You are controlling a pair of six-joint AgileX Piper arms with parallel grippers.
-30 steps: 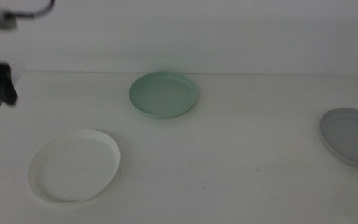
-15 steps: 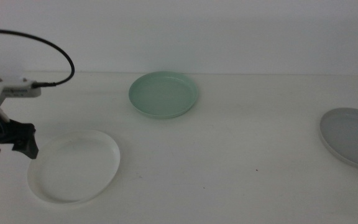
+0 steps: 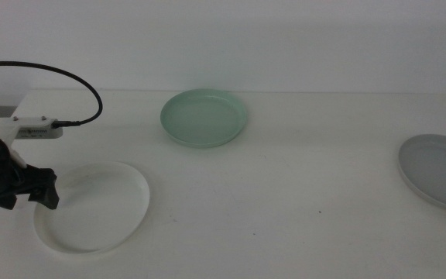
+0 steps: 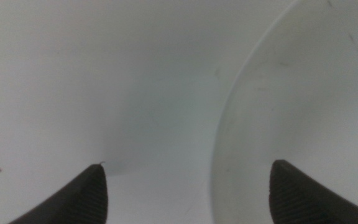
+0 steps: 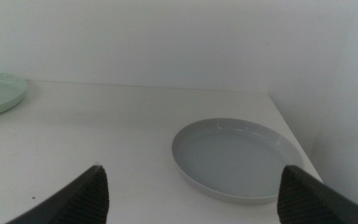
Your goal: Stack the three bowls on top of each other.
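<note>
White bowl [image 3: 93, 206]: front-left of desk [image 3: 300, 201], lying flat, alone. Left gripper [image 4: 188, 186] at its left rim, jaws spread wide, rim edge between them, nothing held.
Mint green bowl [image 3: 204, 117]: back-centre, apart from others.
Grey bowl [image 5: 238, 157]: far right, near desk edge. Right gripper [image 5: 191, 186] waits near it, jaws apart, empty.
Handling, est.: rigid, light, prob. smooth and slippery; low rim the only purchase, so pinch across rim wall, lift level. None stacked yet.
</note>
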